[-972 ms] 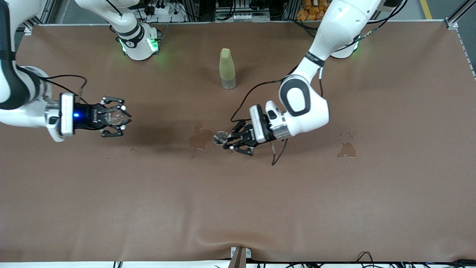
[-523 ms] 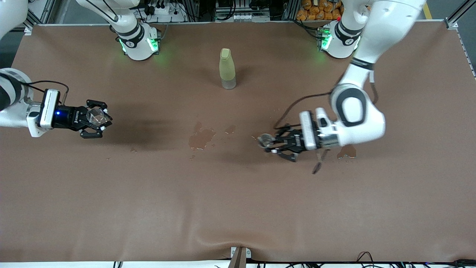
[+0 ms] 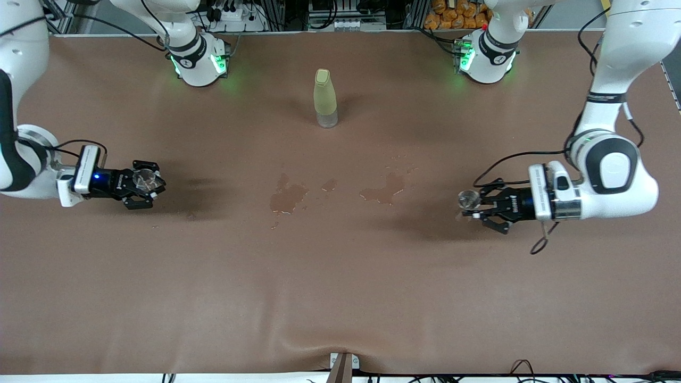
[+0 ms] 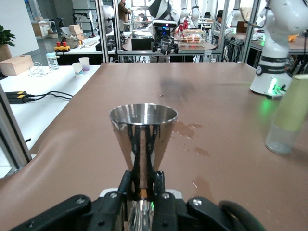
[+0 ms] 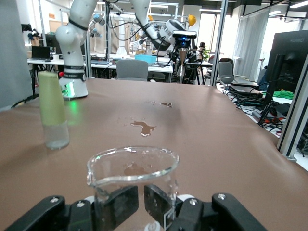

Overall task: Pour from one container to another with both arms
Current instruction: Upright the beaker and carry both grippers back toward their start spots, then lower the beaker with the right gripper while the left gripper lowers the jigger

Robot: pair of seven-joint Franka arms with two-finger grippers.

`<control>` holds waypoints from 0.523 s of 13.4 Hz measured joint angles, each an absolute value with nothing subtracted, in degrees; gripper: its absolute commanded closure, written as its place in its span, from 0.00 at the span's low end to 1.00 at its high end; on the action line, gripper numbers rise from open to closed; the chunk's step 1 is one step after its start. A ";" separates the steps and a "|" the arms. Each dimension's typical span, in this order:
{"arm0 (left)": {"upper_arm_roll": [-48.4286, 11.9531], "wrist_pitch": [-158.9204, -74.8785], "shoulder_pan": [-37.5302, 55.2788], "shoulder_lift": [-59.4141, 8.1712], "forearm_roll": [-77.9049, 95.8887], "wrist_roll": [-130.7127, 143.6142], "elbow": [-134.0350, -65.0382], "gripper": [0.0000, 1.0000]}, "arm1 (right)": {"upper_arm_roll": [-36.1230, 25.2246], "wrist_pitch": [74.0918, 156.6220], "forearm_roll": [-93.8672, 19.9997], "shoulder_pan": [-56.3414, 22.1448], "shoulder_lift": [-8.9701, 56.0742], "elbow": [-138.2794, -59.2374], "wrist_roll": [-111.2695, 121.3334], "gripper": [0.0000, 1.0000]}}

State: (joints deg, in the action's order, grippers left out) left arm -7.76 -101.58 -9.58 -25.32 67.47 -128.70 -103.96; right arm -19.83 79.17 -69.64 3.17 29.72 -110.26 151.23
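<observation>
Both arms have drawn apart toward the worktop ends. Left end effector pinches a metal cup; right end effector pinches a glass beaker

The left arm comes down from its base, bends at a white elbow joint and turns its wrist level, so the left gripper points sideways toward the middle of the bench. Its fingers are clamped on the stem of a metal cup, held upright ahead of them.

The right arm folds the same way at its own end, wrist level, a blue light on the wrist housing. The right gripper also points toward the middle. Its fingers are closed on the base of a glass beaker, upright, rim above the fingertips.
</observation>
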 measured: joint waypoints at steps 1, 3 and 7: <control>-7.76 -100.51 -11.17 -25.34 67.14 -129.62 -103.94 1.00 | -19.82 79.15 -69.64 3.17 31.26 -109.52 152.76 1.00; -7.75 -98.42 -14.28 -25.94 66.55 -132.06 -103.95 1.00 | -19.81 79.13 -69.64 3.18 34.04 -108.04 155.33 1.00; -7.70 -92.83 -21.32 -30.80 65.10 -140.70 -103.63 1.00 | -19.80 79.27 -69.67 3.19 39.25 -104.79 156.70 1.00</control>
